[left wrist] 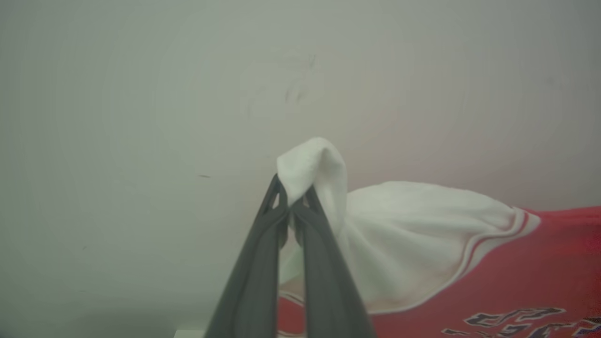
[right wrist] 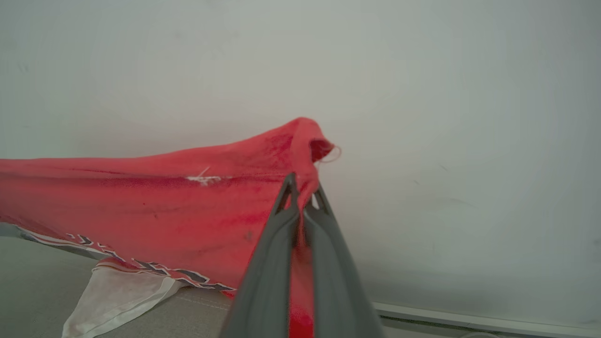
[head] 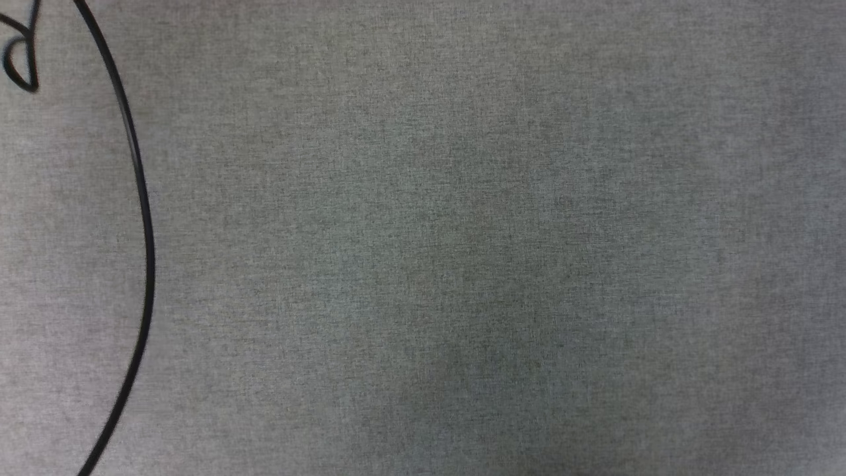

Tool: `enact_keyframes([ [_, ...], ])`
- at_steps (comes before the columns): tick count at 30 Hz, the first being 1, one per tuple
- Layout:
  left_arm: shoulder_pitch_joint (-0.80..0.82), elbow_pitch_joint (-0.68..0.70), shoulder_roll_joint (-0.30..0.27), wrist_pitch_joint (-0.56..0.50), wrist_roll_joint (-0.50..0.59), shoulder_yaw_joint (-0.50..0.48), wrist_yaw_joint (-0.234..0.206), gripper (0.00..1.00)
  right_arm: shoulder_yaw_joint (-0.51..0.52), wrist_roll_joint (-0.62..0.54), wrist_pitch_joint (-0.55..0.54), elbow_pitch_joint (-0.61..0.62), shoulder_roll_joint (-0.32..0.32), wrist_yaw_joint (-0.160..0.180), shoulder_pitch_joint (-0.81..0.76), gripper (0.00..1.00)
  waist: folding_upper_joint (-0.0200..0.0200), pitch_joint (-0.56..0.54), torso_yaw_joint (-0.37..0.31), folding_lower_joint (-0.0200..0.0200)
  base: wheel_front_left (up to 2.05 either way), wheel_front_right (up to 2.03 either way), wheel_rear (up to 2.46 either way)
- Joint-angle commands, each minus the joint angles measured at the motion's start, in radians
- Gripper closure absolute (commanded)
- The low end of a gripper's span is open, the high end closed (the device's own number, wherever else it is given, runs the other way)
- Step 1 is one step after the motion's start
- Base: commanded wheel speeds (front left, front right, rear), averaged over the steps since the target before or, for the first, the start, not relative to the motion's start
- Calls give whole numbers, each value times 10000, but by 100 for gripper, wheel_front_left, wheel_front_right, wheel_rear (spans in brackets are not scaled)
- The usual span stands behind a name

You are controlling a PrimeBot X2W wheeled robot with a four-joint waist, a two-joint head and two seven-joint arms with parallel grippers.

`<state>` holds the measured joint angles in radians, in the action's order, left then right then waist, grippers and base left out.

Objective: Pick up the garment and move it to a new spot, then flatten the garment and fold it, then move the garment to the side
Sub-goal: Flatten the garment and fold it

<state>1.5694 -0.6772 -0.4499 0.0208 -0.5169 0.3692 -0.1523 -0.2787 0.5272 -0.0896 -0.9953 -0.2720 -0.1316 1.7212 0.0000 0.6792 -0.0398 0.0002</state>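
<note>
Head view: a grey woven surface (head: 462,238) spreads across the frame. A thin black cable (head: 147,238) lies on its left part, curving from top to bottom.

Left wrist view: the left gripper (left wrist: 292,197) has its two dark fingers pressed together on a bunched fold of a white sleeve (left wrist: 422,225). The sleeve belongs to the garment (left wrist: 516,263), a red shirt. Red-and-white striped trim marks where the sleeve meets the red body. Black, white-edged lettering (left wrist: 512,321) shows low on the red cloth. A pale wall (left wrist: 141,94) stands behind.

Right wrist view: the right gripper (right wrist: 304,192) pinches a red edge of the garment, with its fingers closed on the cloth. From that pinch the shirt stretches away, raised above the grey surface and sagging toward it. A drooping sleeve (right wrist: 112,295), white, hangs from the shirt's lower edge and rests on the grey surface. A pale strip (right wrist: 469,321) runs along the foot of the wall, beyond the grey surface.
</note>
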Motion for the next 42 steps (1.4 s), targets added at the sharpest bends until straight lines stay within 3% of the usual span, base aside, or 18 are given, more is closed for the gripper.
enact_keyframes([
  [1, -186, 99, 21, 64, -88, -86, -9, 100, -94, 99, -24, 27, -4, 18, -225, 100, 0, 24, 24, -2, 0, 0, 0],
  [10, -3102, 811, 217, 763, -1278, -626, 308, 100, -1159, 1309, 326, 766, -376, 18, -2487, 100, 0, -489, 117, -2, 0, 0, 0],
  [17, -6355, 1355, 501, 1937, -2209, -1126, 767, 100, -2126, 2390, 845, 1795, -882, 16, -5472, 100, 0, -1736, 252, -2, 0, 0, 0],
  [22, -8428, 1727, 450, 2205, -2376, -1234, 799, 100, -2614, 2976, 1067, 2451, -1229, 18, -7396, 100, 0, -2688, 273, -2, 0, 0, 0],
  [30, -11423, 2707, 158, 2154, -2271, -1045, 362, 100, -2841, 3529, 1361, 3336, -1704, 18, -9899, 100, 0, -4138, 307, -2, 0, 0, 0],
  [42, -15207, 4778, -285, 1378, -2565, -1033, -832, 100, -2184, 3685, 1667, 4425, -1827, 21, -13616, 100, 0, -5659, 473, -2, 0, 0, 0],
])
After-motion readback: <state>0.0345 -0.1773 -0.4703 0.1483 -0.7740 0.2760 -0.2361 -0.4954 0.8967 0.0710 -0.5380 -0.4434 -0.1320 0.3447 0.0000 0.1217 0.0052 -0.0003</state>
